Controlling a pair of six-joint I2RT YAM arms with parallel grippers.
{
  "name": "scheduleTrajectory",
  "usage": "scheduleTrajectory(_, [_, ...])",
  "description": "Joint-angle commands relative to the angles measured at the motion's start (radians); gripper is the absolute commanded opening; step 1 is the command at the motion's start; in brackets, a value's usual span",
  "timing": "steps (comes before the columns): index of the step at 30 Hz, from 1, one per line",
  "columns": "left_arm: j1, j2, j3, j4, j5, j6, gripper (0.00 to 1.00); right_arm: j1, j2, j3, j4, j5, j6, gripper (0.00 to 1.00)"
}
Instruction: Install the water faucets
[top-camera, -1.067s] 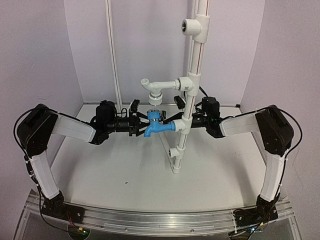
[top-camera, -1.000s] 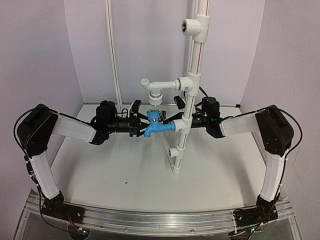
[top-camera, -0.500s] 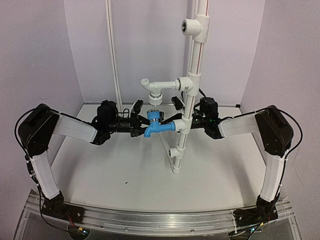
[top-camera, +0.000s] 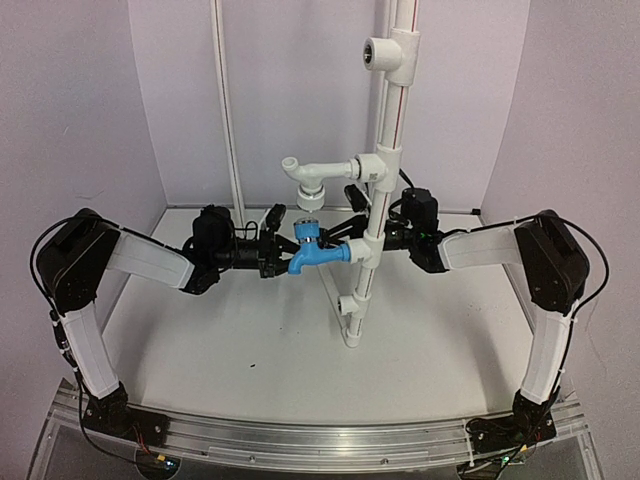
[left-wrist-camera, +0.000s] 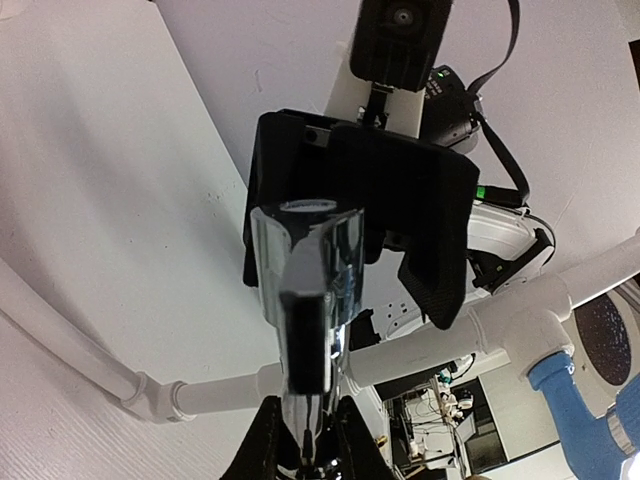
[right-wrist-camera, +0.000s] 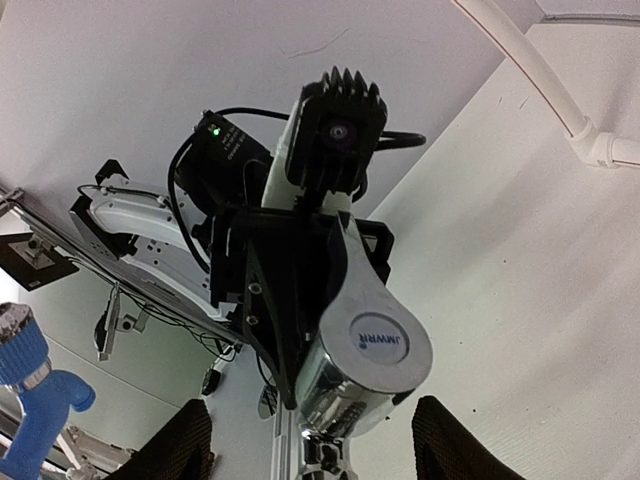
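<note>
Before me, a tall white plastic pipe riser (top-camera: 396, 110) stood upright on the white table (top-camera: 230, 345). A blue plastic tap (top-camera: 320, 254) and a white curved plastic spout (top-camera: 325, 170) jutted leftward from it.

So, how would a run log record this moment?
left hand: shut on silver faucet | right hand: open around it | blue tap: on pipe

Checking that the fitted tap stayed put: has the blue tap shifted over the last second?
No. The blue tap still sticks out leftward from the same joint on the white upright pipe, just under the white spout, as before.
</note>
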Motion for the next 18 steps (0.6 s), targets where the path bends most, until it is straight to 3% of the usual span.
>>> scheduleTrajectory(1, [-0.018, -0.047, -0.001, 0.082, 0.023, 0.002, 0.00, 0.005, -0.008, 0.066, 0.019, 0.027, 0.008, 0.53])
scheduleTrajectory(9, [-0.024, -0.063, 0.009, 0.036, 0.019, 0.028, 0.00, 0.004, 0.005, 0.080, -0.009, 0.029, -0.008, 0.48])
scheduleTrajectory(13, [-0.026, -0.069, 0.007, 0.013, 0.021, 0.045, 0.00, 0.004, 0.010, 0.093, -0.041, 0.037, -0.030, 0.37])
scheduleTrajectory(18, [-0.032, -0.082, 0.016, -0.032, 0.012, 0.083, 0.01, 0.004, 0.013, 0.101, -0.080, 0.043, -0.058, 0.13])
